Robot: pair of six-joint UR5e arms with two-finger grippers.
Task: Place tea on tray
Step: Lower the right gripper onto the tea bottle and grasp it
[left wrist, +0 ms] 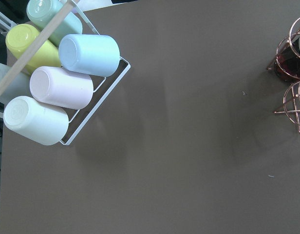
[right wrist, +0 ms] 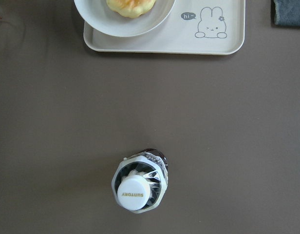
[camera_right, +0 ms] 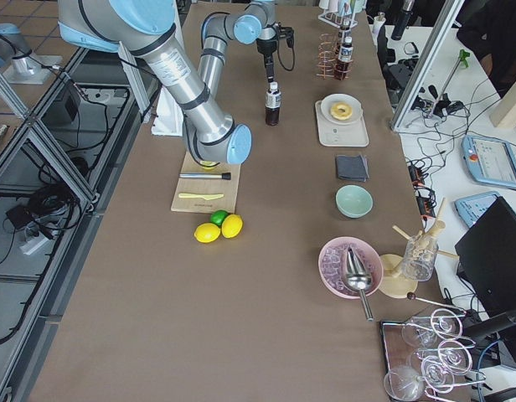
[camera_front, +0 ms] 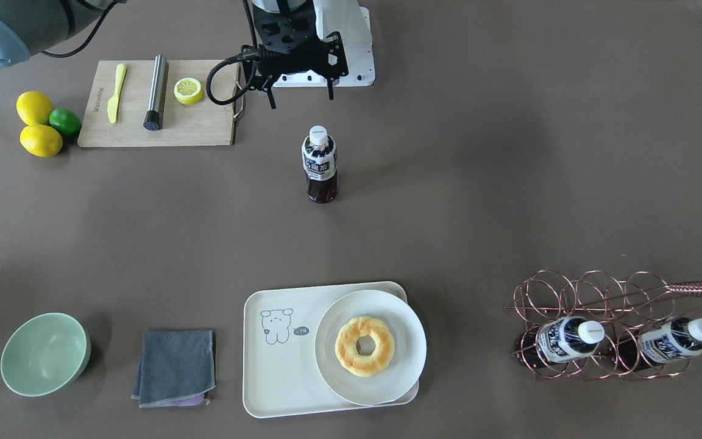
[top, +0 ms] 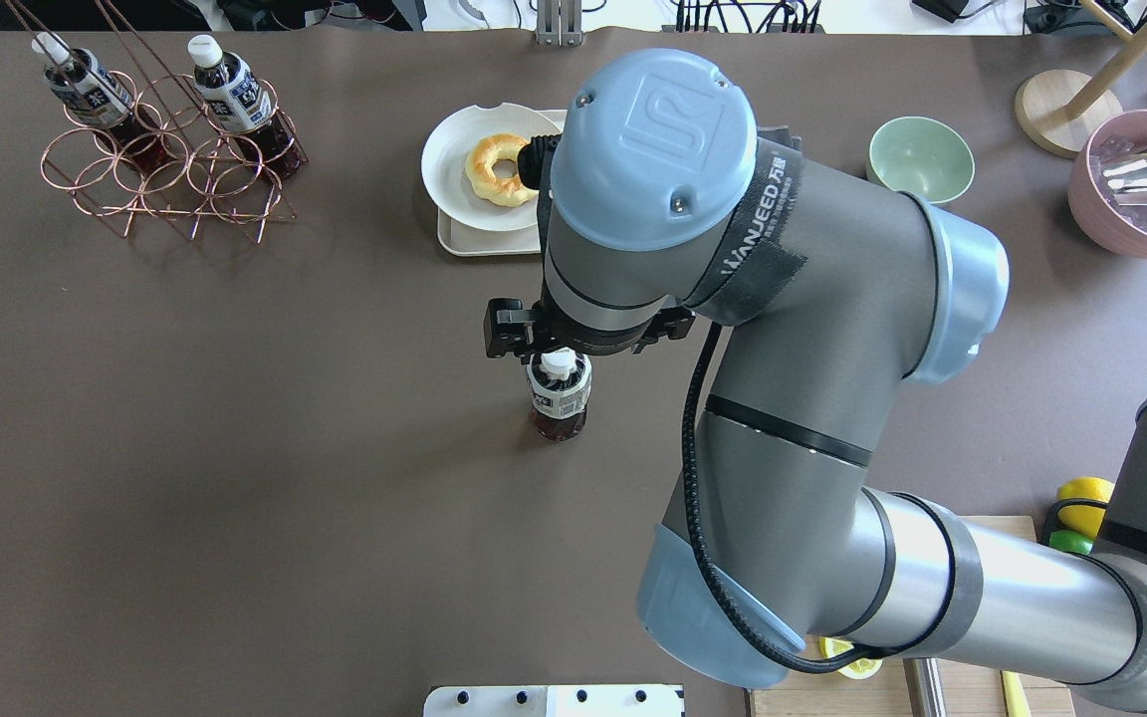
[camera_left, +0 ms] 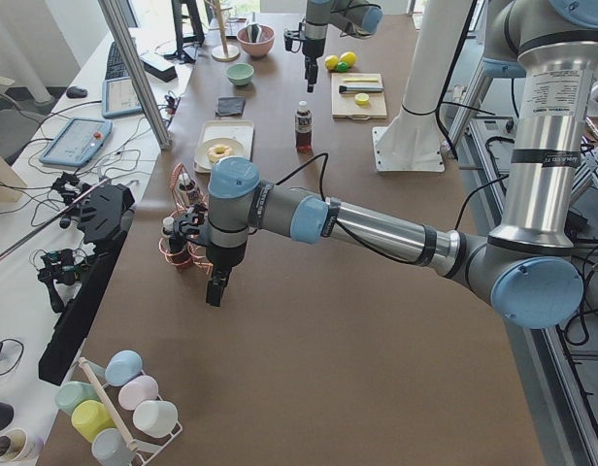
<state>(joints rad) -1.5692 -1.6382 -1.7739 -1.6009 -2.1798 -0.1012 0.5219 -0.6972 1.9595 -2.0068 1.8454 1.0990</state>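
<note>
One tea bottle [camera_front: 319, 164] stands upright on the bare table, apart from the cream-white tray [camera_front: 278, 378]. From straight above, the right wrist view shows its white cap [right wrist: 137, 194] and the tray [right wrist: 213, 46] further on. My right gripper [camera_front: 302, 100] is open and empty. It hangs above the bottle, with the fingers apart and touching nothing. Two more tea bottles [camera_front: 567, 338] [camera_front: 677, 338] stand in a copper wire rack [camera_front: 601, 292]. My left gripper [camera_left: 216, 289] hangs over the table near that rack, and I cannot tell whether it is open or shut.
A round white plate [camera_front: 326, 366] with a doughnut [camera_front: 364, 346] fills the tray's right half. A grey cloth [camera_front: 175, 366] and a green bowl [camera_front: 45, 353] lie beside the tray. A cutting board [camera_front: 205, 128], lemons [camera_front: 35, 108] and a lime sit near my base. A cup rack [left wrist: 57, 87] is below my left wrist.
</note>
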